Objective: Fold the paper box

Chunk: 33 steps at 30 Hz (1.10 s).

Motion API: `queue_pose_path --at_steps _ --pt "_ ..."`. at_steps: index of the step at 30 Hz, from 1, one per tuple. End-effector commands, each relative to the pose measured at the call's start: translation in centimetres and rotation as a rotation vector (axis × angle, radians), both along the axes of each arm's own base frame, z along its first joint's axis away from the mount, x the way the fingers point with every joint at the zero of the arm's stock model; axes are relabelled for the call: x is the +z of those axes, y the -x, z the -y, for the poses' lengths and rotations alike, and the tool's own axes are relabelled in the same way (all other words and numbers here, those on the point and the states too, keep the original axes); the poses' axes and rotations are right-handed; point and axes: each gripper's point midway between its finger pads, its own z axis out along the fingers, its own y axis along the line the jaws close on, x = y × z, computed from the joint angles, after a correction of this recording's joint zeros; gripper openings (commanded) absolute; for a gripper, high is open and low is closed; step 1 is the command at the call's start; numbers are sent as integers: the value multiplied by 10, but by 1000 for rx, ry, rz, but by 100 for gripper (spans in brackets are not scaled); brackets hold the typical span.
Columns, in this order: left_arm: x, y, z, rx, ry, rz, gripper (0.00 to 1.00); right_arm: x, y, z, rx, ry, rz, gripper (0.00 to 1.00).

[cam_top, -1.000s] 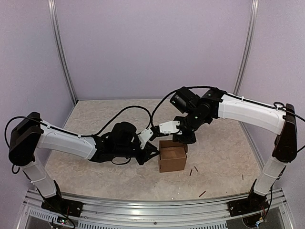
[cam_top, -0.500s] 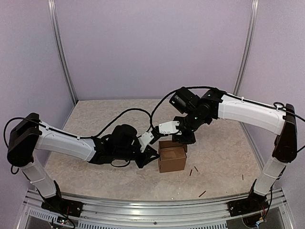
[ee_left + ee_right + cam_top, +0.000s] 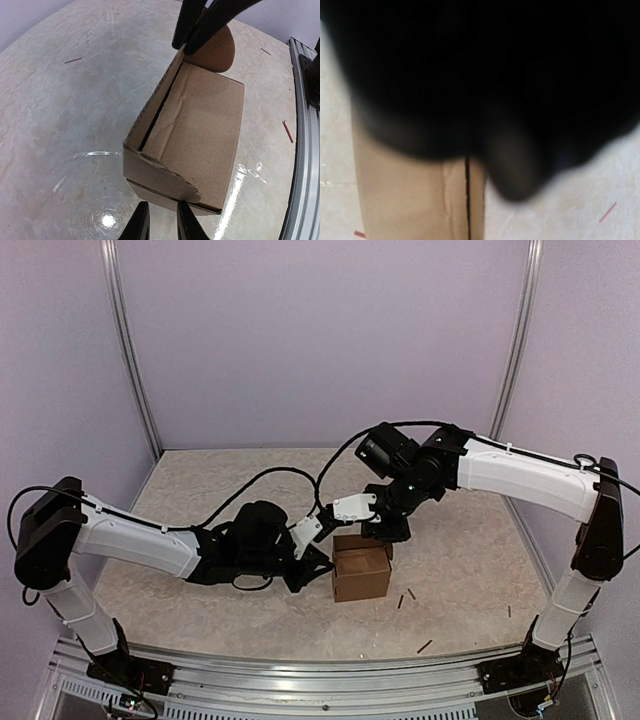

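Note:
The paper box [image 3: 361,573] is a small brown cardboard box standing on the table, its lid nearly down. In the left wrist view the paper box [image 3: 195,135] shows a dark slit along its left wall and a round flap [image 3: 216,47] sticking up at the far end. My left gripper [image 3: 318,562] is low at the box's left end, its tips [image 3: 161,224] a little apart with nothing between them. My right gripper [image 3: 385,533] is shut, tips down on the box's far edge beside the flap. In the right wrist view dark blur hides all but part of the box [image 3: 415,195].
Several thin dark sticks lie on the table right of the box [image 3: 403,598], [image 3: 424,646], [image 3: 508,611]. Two red sticks [image 3: 73,60], [image 3: 288,131] show in the left wrist view. The metal rail [image 3: 330,680] runs along the near edge. Purple walls close in the back and sides.
My left gripper has moved slightly down and toward the near edge, still at the box's left end, and its fingers have narrowed a little. The right arm and the box have stayed put.

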Motion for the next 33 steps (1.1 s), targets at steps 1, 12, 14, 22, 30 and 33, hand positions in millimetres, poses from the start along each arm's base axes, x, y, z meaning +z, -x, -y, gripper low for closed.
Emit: queue_pose_path --at_steps 1,12,14,22,30,33 --pt "2 1 -2 8 -9 7 19 -4 9 2 2 28 -23 3" --pt "0 -3 -4 23 -23 10 18 -6 14 2 21 36 -17 3" --pt "1 -3 -2 20 -19 12 18 -6 15 2 25 37 -16 3" --pt "14 -6 4 11 -4 34 18 -7 15 2 23 39 -19 4" --pt "4 -5 3 15 -22 14 17 -9 17 3 25 42 -22 5" --pt "-2 -4 2 17 -30 0 17 -9 18 3 25 45 -24 5"
